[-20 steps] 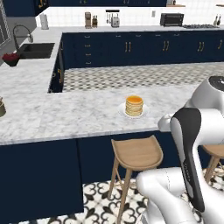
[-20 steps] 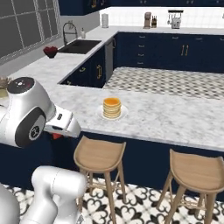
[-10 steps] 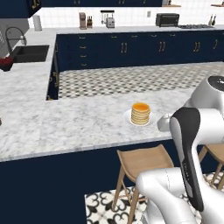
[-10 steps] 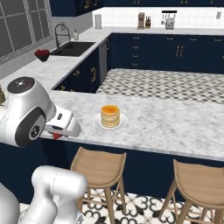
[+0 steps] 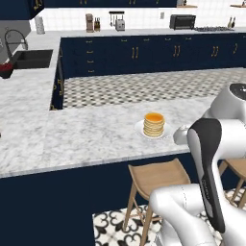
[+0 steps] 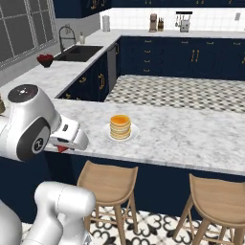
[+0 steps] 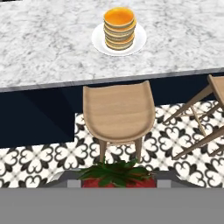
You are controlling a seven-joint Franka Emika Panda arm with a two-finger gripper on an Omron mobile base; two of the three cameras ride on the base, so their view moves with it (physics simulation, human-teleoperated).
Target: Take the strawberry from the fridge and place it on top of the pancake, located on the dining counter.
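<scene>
The gripper (image 7: 117,183) is closed on the strawberry (image 7: 117,177) with its fingers wide apart: in the hand view the red berry w/ its green leaves sits between the two dark finger tips at the bottom edge. In the right base view a small red bit (image 6: 62,149) shows under the white hand, at the gripper (image 6: 67,143), which hangs just at the near edge of the desk (image 6: 191,139), not over it.

The pancake (image 7: 119,28) is ahead of the gripper and well apart from it, a stack of golden rounds on a white plate (image 7: 98,41), standing on the marble top of the desk (image 7: 43,43) close to its near edge. In the right base view the pancake (image 6: 120,127) is to the right of the gripper and a bit further in on the slab. In the left base view the pancake (image 5: 154,124) is near the white wrist of the arm, to its left; the gripper tips I cannot make out there.

Between the gripper and the pancake, lower down, a wooden stool (image 7: 118,111) stands against the navy base of the desk, on the black-white patterned floor (image 7: 39,159). A 2nd stool (image 7: 214,94) is at the right side of the hand view, only partly seen.

Far beyond the desk, a black sink (image 6: 79,52) w/ a tap is in the other worktop, and a dark red bowl (image 6: 45,60) stands near it. Navy cabinets (image 5: 144,53) w/ brass handles run along the back wall.
</scene>
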